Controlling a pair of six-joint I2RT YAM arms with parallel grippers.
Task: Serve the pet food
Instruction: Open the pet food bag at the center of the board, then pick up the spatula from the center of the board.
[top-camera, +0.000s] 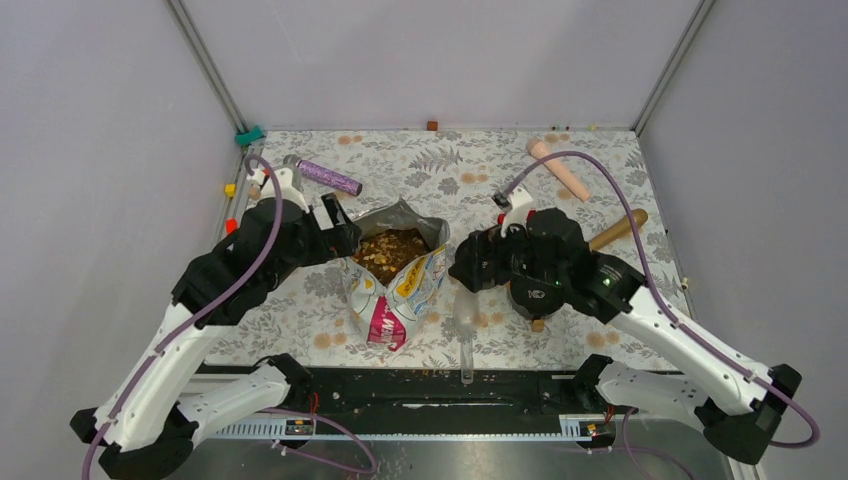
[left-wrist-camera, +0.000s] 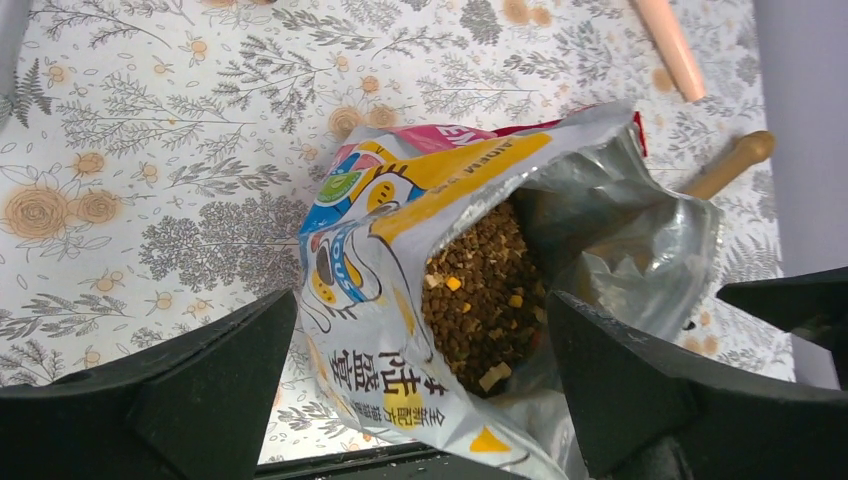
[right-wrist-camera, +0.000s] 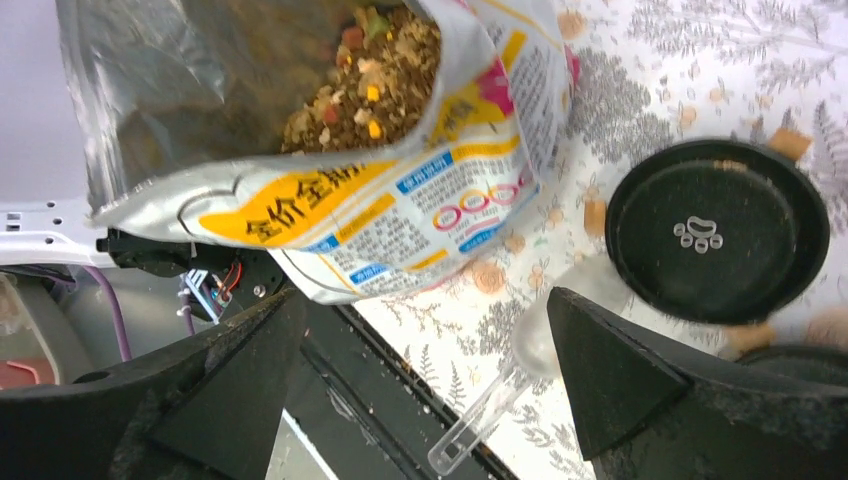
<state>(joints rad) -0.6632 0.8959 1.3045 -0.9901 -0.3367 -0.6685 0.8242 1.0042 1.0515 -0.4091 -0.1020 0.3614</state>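
Observation:
The open pet food bag (top-camera: 395, 290) stands mid-table, yellow, white and pink, with brown kibble (top-camera: 390, 250) showing inside. My left gripper (top-camera: 345, 235) is open at the bag's left rim; in the left wrist view (left-wrist-camera: 425, 400) the bag's printed wall (left-wrist-camera: 380, 300) and the kibble (left-wrist-camera: 485, 300) lie between its wide-apart jaws. My right gripper (top-camera: 462, 268) is open just right of the bag. In the right wrist view (right-wrist-camera: 425, 400) it hangs over a clear plastic scoop (right-wrist-camera: 500, 395) lying on the cloth. A black bowl (right-wrist-camera: 717, 232) with a paw print sits beside the scoop, with no kibble in it.
A purple tube (top-camera: 328, 177) lies at the back left. A peach cylinder (top-camera: 558, 168) and a wooden handle (top-camera: 618, 229) lie at the back right. A black rail (top-camera: 430, 385) runs along the near table edge, and the scoop's handle (top-camera: 466, 365) reaches onto it.

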